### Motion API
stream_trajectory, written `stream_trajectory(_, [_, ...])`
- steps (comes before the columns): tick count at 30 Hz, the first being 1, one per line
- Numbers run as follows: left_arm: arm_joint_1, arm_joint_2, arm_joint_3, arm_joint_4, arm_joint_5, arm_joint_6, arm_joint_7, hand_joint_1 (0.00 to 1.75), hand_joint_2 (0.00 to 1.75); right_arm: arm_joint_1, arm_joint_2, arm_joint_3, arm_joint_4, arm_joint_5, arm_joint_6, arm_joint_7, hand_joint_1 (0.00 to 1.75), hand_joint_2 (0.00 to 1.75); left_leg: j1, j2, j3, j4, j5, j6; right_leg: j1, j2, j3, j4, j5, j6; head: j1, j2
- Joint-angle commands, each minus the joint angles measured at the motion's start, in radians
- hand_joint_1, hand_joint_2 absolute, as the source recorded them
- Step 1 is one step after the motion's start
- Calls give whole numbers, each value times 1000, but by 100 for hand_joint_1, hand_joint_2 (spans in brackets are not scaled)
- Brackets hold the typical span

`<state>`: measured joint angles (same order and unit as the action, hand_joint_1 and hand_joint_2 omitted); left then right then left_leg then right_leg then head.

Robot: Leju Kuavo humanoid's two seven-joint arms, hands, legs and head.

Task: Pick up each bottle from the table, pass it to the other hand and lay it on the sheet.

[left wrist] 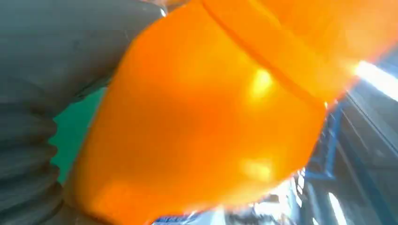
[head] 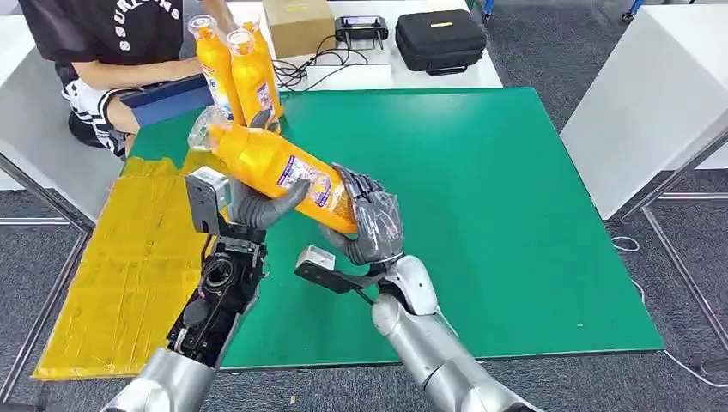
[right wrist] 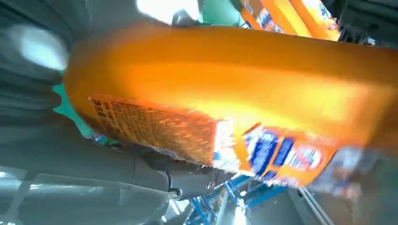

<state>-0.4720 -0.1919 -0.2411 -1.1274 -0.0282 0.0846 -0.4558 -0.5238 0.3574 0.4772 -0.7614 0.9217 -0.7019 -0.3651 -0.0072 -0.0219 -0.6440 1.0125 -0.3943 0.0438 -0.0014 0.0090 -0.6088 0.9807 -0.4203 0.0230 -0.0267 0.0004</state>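
On the far left, the yellow sheet [head: 129, 275] is lying flat along the left edge of the green mat [head: 515, 215]. A person [head: 103, 51] is sitting at the far left corner, next to a blue box [head: 167, 99].

My left hand [head: 257, 204] is reaching up under the orange bottle [head: 279, 167]. My grey thumb is pressing on the bottle's side, near its middle. In my left wrist view the bottle [left wrist: 202, 117] is sitting right against my hand, very close and blurry.

The bottle is tipping, with its clear cap end pointing up and to the left, and its bottom end lower on the right. It is up in the air above the mat, between my two hands.

My right hand [head: 371, 221] is wrapping its dark fingers around the bottle's bottom end and gripping it. So both my hands are holding this one bottle.

Farther back, three more orange bottles [head: 236, 69] are standing upright close together on the mat.

Behind them, on a white table [head: 403, 77], a cardboard box [head: 298, 24] and a black case [head: 439, 39] are sitting.
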Motion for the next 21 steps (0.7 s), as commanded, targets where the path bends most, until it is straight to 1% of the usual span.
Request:
stream_trajectory(1, [-123, 1, 70, 242, -19, 33, 13, 0, 175, 7, -8, 138, 52, 19, 4, -51, 175, 175, 1, 0, 6, -1, -2, -3, 1, -2, 7, -1, -3, -1, 1, 0])
stream_trajectory(2, [-123, 1, 70, 242, -19, 33, 13, 0, 175, 7, -8, 138, 52, 19, 4, -51, 175, 175, 1, 0, 9, -1, -4, -4, 1, -2, 10, -1, -4, -1, 1, 0])
stream_trajectory(5, [-112, -4, 92, 227, 1, 33, 6, 0, 175, 0, -8, 147, 66, 11, 4, -46, 175, 175, 1, 1, 4, -1, -2, -2, 1, 0, 4, -1, -1, 0, 1, 0])
stream_trajectory(6, [-102, -7, 107, 214, 17, 34, -11, 175, 175, -2, -8, 148, 71, 5, 4, -43, 175, 175, 1, 2, 6, 0, -3, -3, 1, 0, 7, -1, -2, -1, 0, 0])
stream_trajectory(7, [-92, -6, 115, 199, 25, 34, -20, 175, 175, -3, -9, 148, 79, -1, 4, -42, 175, 175, 1, 1, 3, -1, -1, -2, 1, 0, 4, -1, -1, 0, 1, 0])
stream_trajectory(8, [-80, -8, 130, 179, 48, 27, -33, 175, 175, -4, -8, 150, 87, -9, 4, -47, 175, 175, 1, 2, 6, 0, -3, -3, 1, 0, 7, -1, -2, -1, 1, 0])
stream_trajectory(9, [-72, -7, 140, 163, 63, 23, -39, 175, 175, -4, -8, 151, 91, -10, 4, -47, 175, 175, 0, 1, 4, -1, -2, -2, 1, 1, 4, -1, -1, 0, 1, 0])
stream_trajectory(12, [-37, -3, 163, 101, 106, 14, -49, 175, 175, -2, -8, 159, 109, -19, 4, -52, 175, 175, 1, 3, 7, -1, -3, -3, 1, 1, 8, -1, -2, -1, 1, 0])
stream_trajectory(13, [-31, -2, 167, 92, 114, 14, -50, 175, 175, -2, -8, 163, 114, -20, 4, -52, 175, 175, 1, 2, 5, -1, -2, -2, 1, 1, 5, -1, -2, 0, 0, 0])
stream_trajectory(14, [-24, -2, 172, 84, 123, 12, -51, 175, 175, -3, -8, 166, 118, -21, 4, -52, 175, 175, 1, 4, 8, -1, -4, -3, 1, 2, 9, -2, -3, -1, 1, 0])
stream_trajectory(16, [-9, 0, 180, 68, 143, 1, -57, 175, 175, -6, -8, 171, 129, -28, 4, -54, 175, 175, 1, 2, 3, -1, -2, -2, 1, 1, 4, -1, -1, 0, 1, 0])
stream_trajectory(17, [-5, 1, 180, 64, 147, 0, -57, 175, 175, -9, -9, 172, 133, -31, 4, -53, 175, 175, 1, 2, 6, -1, -3, -3, 1, 1, 6, -1, -2, -1, 0, 0])
stream_trajectory(18, [-3, 1, 180, 63, 151, -4, -57, 175, 175, -12, -9, 170, 137, -32, 4, -54, 175, 175, 1, 1, 4, -1, -2, -2, 1, 0, 4, -1, -1, 0, 1, 0])
stream_trajectory(19, [-3, 1, 181, 63, 156, -8, -57, 175, 175, -13, -9, 168, 138, -32, 4, -54, 175, 175, 1, 2, 6, 0, -3, -3, 1, 0, 7, -1, -2, -1, 0, 0])
stream_trajectory(20, [-4, 2, 180, 66, 162, -14, -56, 175, 175, -12, -10, 164, 139, -31, 4, -54, 175, 175, 1, 1, 4, -1, -2, -2, 1, 0, 4, -1, -1, 0, 1, 0])
stream_trajectory(21, [-4, 3, 181, 67, 165, -16, -57, 175, 175, -12, -10, 161, 140, -31, 4, -54, 175, 175, 1, 2, 7, 0, -3, -3, 1, 0, 7, -1, -3, -1, 0, 0])
